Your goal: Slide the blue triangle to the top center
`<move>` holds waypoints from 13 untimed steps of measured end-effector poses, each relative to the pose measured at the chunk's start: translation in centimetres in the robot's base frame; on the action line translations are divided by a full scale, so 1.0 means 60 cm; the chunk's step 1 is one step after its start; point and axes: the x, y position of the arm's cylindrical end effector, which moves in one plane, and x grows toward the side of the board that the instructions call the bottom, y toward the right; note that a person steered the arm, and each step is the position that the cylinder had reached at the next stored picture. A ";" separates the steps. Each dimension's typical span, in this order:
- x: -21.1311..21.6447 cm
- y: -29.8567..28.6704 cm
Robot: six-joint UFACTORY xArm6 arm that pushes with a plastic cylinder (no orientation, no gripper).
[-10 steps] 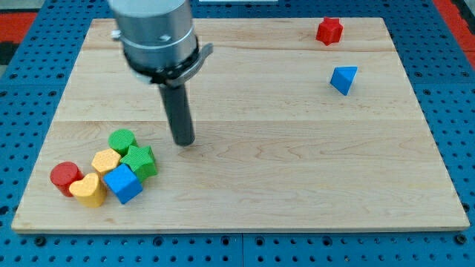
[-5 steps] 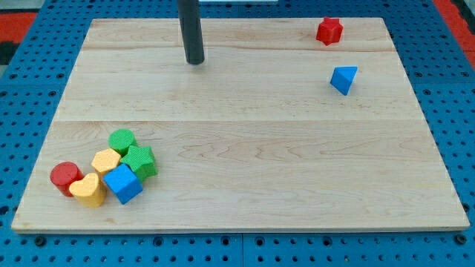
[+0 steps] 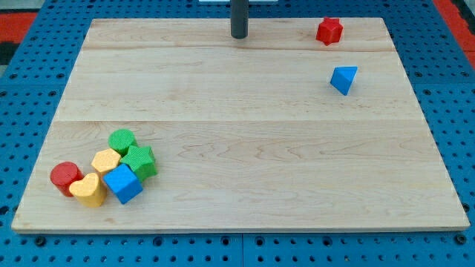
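Note:
The blue triangle (image 3: 344, 78) lies on the wooden board (image 3: 245, 141) at the upper right. My tip (image 3: 239, 35) stands at the view's top centre, well to the left of and above the blue triangle, apart from every block. A red star-shaped block (image 3: 329, 30) sits near the top right corner, above the blue triangle.
A cluster sits at the lower left: a green cylinder (image 3: 122, 140), a green star (image 3: 139, 161), a yellow hexagon-like block (image 3: 106, 161), a yellow heart (image 3: 89, 190), a blue cube (image 3: 123, 184) and a red cylinder (image 3: 65, 176).
My tip has moved from the left middle of the board up and to the right, to the top centre. No block has moved.

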 end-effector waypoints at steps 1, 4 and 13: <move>0.091 -0.002; 0.353 0.315; 0.193 0.248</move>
